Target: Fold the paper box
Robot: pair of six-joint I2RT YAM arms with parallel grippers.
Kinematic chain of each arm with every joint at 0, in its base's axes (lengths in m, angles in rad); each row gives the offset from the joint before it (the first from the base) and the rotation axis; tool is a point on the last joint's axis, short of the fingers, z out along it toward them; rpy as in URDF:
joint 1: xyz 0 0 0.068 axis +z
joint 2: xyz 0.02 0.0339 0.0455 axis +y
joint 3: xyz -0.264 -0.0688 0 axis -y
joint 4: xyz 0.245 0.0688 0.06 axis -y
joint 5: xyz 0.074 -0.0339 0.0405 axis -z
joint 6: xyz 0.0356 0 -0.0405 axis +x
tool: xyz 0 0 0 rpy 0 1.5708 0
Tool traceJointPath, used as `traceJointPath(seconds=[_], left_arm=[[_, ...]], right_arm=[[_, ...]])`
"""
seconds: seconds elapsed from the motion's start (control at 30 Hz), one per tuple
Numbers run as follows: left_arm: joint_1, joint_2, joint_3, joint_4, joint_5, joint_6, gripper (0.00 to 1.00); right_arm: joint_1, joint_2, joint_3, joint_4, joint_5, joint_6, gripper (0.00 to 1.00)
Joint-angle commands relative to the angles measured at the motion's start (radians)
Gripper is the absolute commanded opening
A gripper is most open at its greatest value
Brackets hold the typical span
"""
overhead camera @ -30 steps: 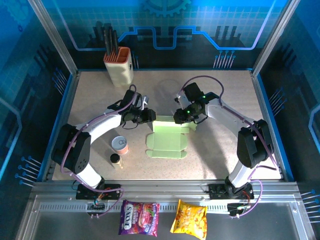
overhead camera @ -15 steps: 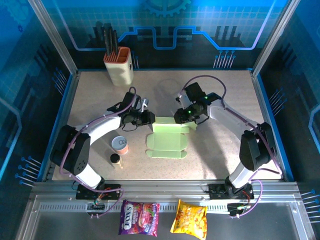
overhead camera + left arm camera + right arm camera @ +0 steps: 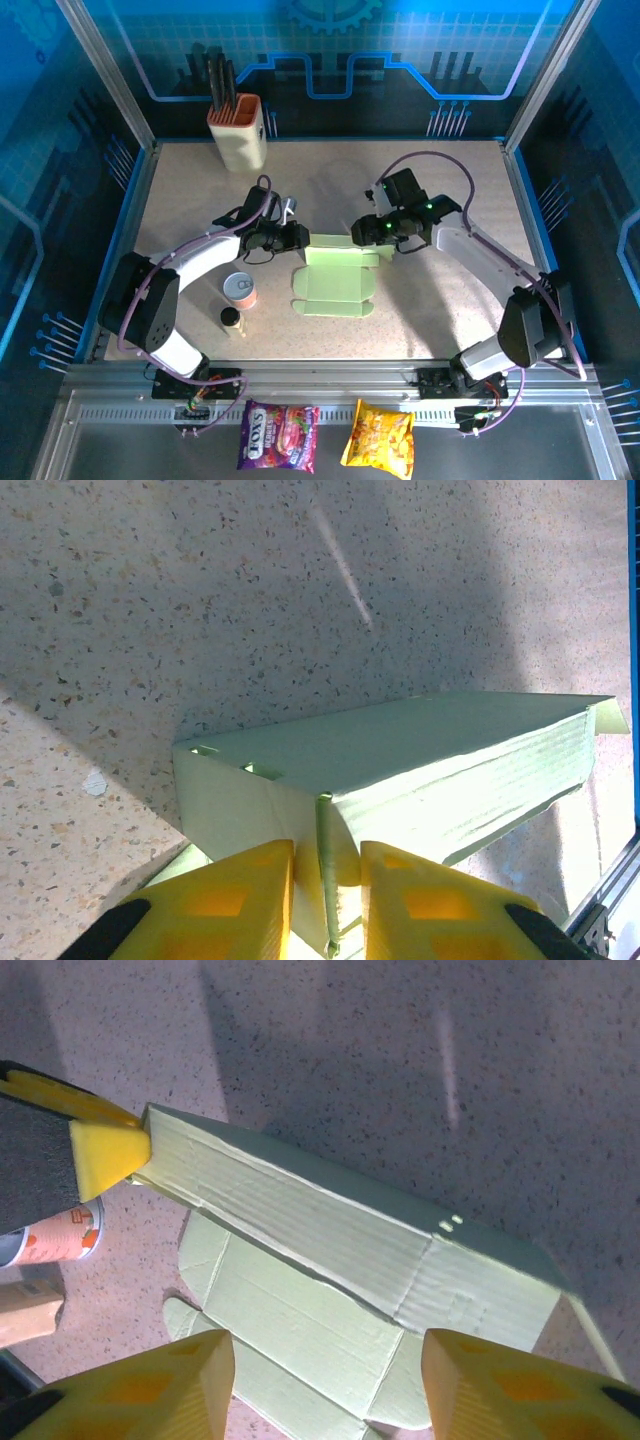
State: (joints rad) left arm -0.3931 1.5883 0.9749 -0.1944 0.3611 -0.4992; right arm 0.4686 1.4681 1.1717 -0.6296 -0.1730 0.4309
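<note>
Partly folded box (image 3: 400, 770) between left fingers (image 3: 240, 900)

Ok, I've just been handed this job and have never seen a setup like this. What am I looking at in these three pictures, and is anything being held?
The big picture looks down from above and behind on two robot arms bolted at the near edge of a speckled table, with the left arm on the left. The other two pictures come from a camera on each wrist.

In the middle lies the paper box, pale green cardboard, partly folded, with one long wall standing up. The left arm's fingers, the yellow pads, sit closed on the end of that wall. The right arm's fingers hang wide apart over the box and hold nothing.

Also on the table are a utensil holder, a small can and a small tan object with a dark top. Two snack bags lie off the table, nearer than the arms' bases.
</note>
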Motion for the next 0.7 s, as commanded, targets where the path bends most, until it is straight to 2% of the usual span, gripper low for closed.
traceJointPath(seconds=[0.0, 0.67], left_arm=[[-0.007, -0.009, -0.032, -0.053, -0.002, -0.017, 0.24], [-0.006, -0.002, -0.023, -0.063, -0.001, -0.012, 0.24]], right_arm=[[-0.019, -0.010, -0.042, 0.064, -0.026, 0.101, 0.56], [-0.022, 0.114, -0.119, 0.276, -0.108, 0.249, 0.56]])
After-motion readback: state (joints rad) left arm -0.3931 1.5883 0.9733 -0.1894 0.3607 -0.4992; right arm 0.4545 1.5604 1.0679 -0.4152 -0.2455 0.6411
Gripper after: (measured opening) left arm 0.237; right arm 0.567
